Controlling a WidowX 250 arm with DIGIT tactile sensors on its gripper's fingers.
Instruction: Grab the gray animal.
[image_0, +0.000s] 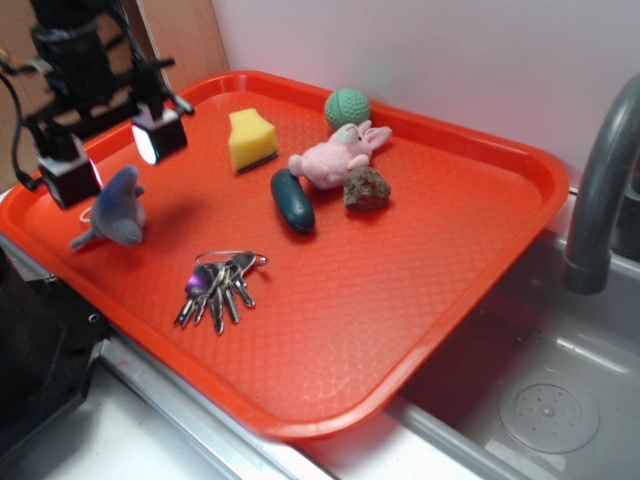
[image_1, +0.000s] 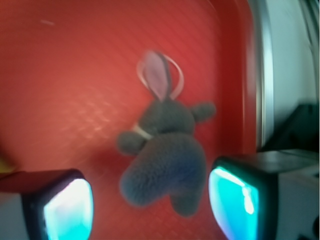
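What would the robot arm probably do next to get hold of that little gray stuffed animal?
Probably lower straight down a little, then close. The gripper is open, and in the wrist view the gray animal lies between its two pads, seemingly a bit below them. Nothing else on the orange tray is close enough to interfere.

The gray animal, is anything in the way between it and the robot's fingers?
Nothing visible is in the way. The gripper hangs open right above the gray animal, and the wrist view shows the toy lying in the gap between the two fingers. The keys and the sponge lie off to the side on the tray.
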